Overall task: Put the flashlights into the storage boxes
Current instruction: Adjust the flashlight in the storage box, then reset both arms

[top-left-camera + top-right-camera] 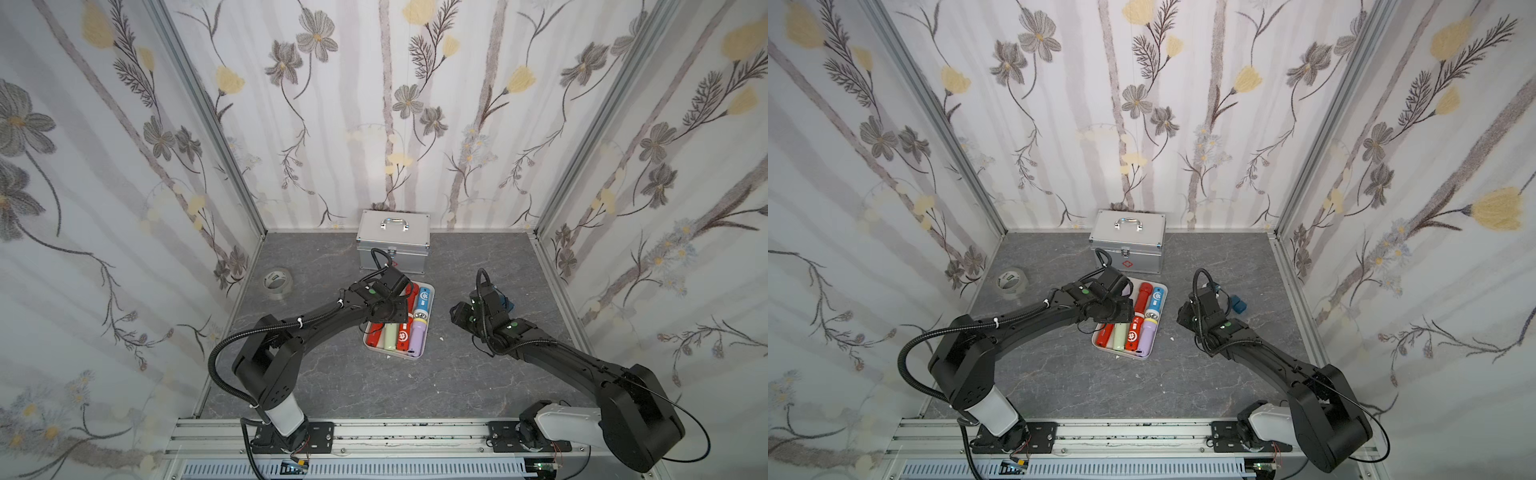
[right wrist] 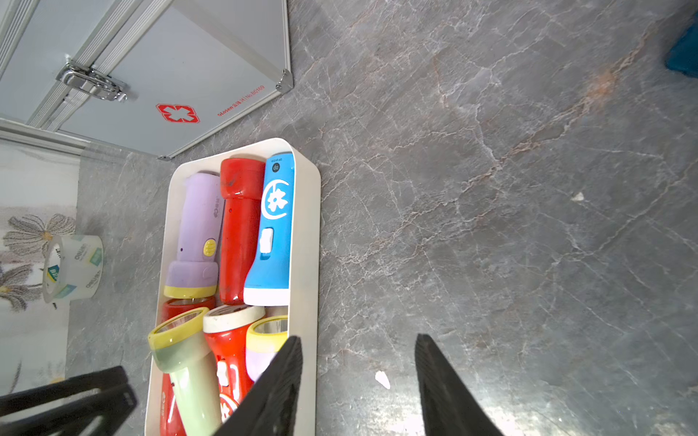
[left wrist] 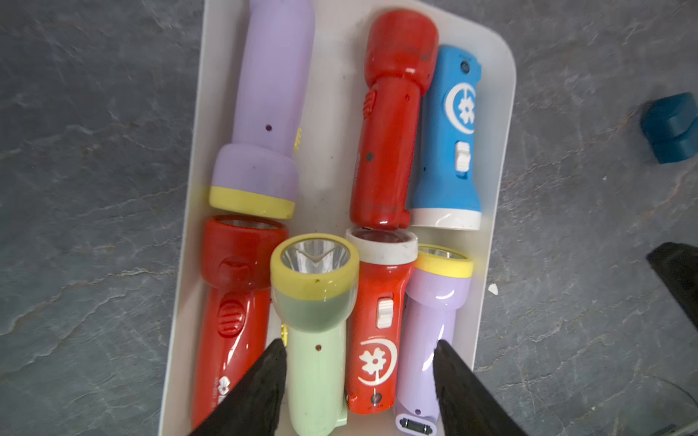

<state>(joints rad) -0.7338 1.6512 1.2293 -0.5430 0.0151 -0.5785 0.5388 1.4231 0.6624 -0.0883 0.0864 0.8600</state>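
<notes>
The left gripper [image 3: 359, 342] hung spread and empty over the white tray [image 3: 500, 158] in the middle of the table [image 1: 457, 374]. Seven flashlights [image 3: 381, 158] lay lengthwise inside in two rows, all heads but one red meeting mid-tray. The right gripper [image 2: 359, 337] gaped empty beside the tray's right edge.

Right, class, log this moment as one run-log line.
tray: all seven flashlights inside | left gripper: open, above tray | right gripper: open, empty, beside tray | status: looks complete
</notes>
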